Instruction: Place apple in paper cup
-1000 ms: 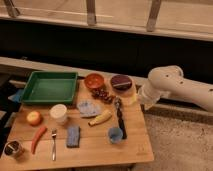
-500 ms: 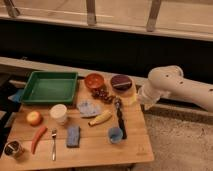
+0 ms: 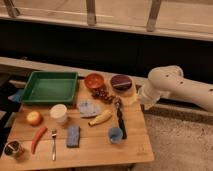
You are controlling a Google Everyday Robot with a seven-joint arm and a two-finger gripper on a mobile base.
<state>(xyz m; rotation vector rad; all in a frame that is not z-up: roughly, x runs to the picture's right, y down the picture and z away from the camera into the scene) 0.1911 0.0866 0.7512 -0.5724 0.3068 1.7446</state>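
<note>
The wooden table (image 3: 95, 150) fills the lower left of my view. The white arm (image 3: 185, 89) comes in from the right and bends down toward the table's far right edge. At its end, the gripper (image 3: 138, 100) hangs just beside that edge, close to the maroon bowl (image 3: 121, 82). As far as I can make out, its jaws stand wide apart with nothing between them, and I see them touching nothing on the table. The fingers themselves are hard for me to pick out against the arm.

The green tray (image 3: 50, 89) sits at the back left corner. To its right is the orange bowl (image 3: 94, 80), then the maroon bowl, with a dark bunch of grapes (image 3: 102, 94) just in front of the gap between them. A crumpled blue-grey cloth (image 3: 89, 107) lies in front of the orange bowl. A long black-handled utensil (image 3: 120, 120) runs toward me from near the grapes, and the banana (image 3: 101, 118) lies between the cloth and the utensil.

The paper cup (image 3: 59, 113) stands upright in front of the tray, left of the cloth. The apple (image 3: 34, 118) rests on the table just to the cup's left, not touching it as far as I can see, and well away from the gripper across the table.

Along the front are a blue sponge (image 3: 73, 136), a small blue cup (image 3: 115, 134) beside the utensil's near end, a red-orange chili (image 3: 38, 138) below the apple, a fork (image 3: 53, 143) between chili and sponge, and a metal cup (image 3: 14, 148) at the front left corner.
</note>
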